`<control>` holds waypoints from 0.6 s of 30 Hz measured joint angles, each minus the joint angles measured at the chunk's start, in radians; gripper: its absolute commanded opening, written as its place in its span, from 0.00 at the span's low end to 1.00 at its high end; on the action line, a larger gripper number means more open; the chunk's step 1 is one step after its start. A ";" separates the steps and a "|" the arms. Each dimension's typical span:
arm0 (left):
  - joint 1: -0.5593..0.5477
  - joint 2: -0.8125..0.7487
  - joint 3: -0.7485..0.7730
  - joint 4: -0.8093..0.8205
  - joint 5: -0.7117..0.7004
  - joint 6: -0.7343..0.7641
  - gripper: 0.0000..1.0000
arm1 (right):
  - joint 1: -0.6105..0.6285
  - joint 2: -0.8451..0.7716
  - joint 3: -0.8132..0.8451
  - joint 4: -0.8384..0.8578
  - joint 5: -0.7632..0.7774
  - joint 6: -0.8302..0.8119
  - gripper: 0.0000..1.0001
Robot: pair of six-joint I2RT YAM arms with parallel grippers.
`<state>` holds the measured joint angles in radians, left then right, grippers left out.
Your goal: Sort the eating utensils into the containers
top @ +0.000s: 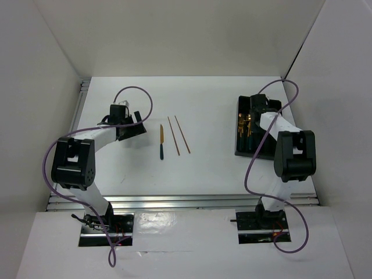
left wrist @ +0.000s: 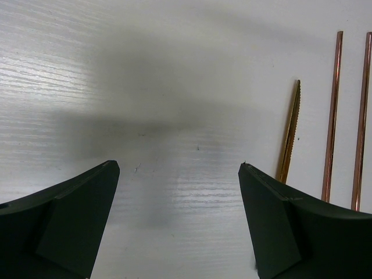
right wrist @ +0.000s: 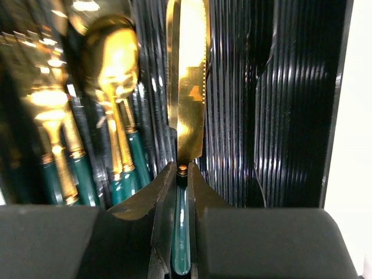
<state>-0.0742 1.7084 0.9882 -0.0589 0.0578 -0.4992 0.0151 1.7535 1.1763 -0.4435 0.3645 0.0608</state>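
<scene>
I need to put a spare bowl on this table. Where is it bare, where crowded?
Bare: the white table between the two thin copper sticks and the black divided tray, and the strip nearer the arms than the gold-bladed green-handled knife. Crowded: from the open left gripper to the sticks, and the tray, under the right gripper holding a second knife.

The table (left wrist: pixel 174 70) is white with a faint horizontal wood grain, and on it lie a loose knife (top: pixel 161 139) with a gold, saw-toothed blade and dark teal handle and two coppery-brown sticks (left wrist: pixel 332 116). The tray (right wrist: pixel 290 116) is glossy black with fine lengthwise ribbing, holding spoons (right wrist: pixel 113 64) with bright gold bowls and teal-green handles, and the held knife (right wrist: pixel 189 87) shows the same mirror-gold blade over a green handle. Both the left gripper (left wrist: pixel 179 167) and right gripper (right wrist: pixel 182 171) are matt black, and the cables (top: pixel 136 88) are purple.
</scene>
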 measured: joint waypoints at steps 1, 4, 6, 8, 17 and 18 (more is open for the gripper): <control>0.000 0.002 0.000 0.000 0.000 -0.001 0.99 | 0.000 0.014 0.000 -0.001 0.007 0.000 0.08; 0.000 0.013 0.002 0.000 0.000 -0.002 0.99 | 0.000 0.049 0.000 -0.013 0.019 0.000 0.08; 0.000 0.016 0.002 -0.001 0.000 -0.002 0.99 | 0.000 0.058 0.000 -0.024 0.021 0.000 0.13; 0.000 0.017 0.002 -0.001 0.000 -0.002 0.99 | 0.000 0.058 0.002 -0.029 0.022 0.000 0.22; 0.000 0.026 0.014 0.000 0.000 -0.002 0.99 | 0.000 0.056 0.022 -0.036 -0.009 0.009 0.42; 0.000 0.026 0.015 0.000 0.001 -0.002 0.99 | 0.000 0.055 0.029 -0.041 -0.024 0.009 0.42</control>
<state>-0.0742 1.7348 1.0035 -0.0593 0.0586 -0.5007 0.0151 1.8088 1.2053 -0.4843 0.3408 0.0700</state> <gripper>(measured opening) 0.992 0.416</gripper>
